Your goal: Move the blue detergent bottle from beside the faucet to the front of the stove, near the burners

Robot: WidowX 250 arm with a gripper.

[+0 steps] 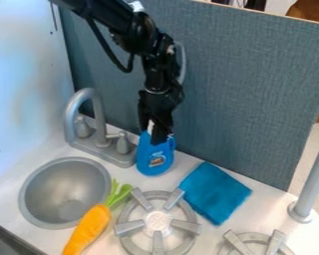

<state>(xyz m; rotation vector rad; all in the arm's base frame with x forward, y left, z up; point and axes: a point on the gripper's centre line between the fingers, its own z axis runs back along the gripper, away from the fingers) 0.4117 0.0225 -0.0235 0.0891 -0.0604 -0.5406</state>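
Jaws are right at the top of the blue bottle (pixel 155 162), and from my seat I cannot tell whether they're clamped on it or merely around it. That's my gripper (pixel 154 135), pointing down, with the black arm (pixel 157 74) coming in from above and to the left, in front of the grey-blue panel (pixel 239 82). A bit of white shows at the bottle's top, and there's a label on its lower front. The bottle is close to upright over the far part of the white counter (pixel 209 236); whether its bottom touches the surface, I can't say.

Just left of it, we have the grey faucet (pixel 99 117), its spout curving over and a knob on each side. Nearer and to the left, there's the round grey sink (pixel 64 195). Down at the near side, an orange carrot (pixel 89 227) lies at a slant beside the sink, green leaves pointing far and right, towards the grey burner (pixel 157 221). Over to the right of the bottle, a folded blue cloth (pixel 215 192) lies flat, one corner reaching the burner's edge. Near right, I've got a second burner (pixel 256 238), partly cut off, and beyond it, further right, a grey post (pixel 311 180) standing on the counter.
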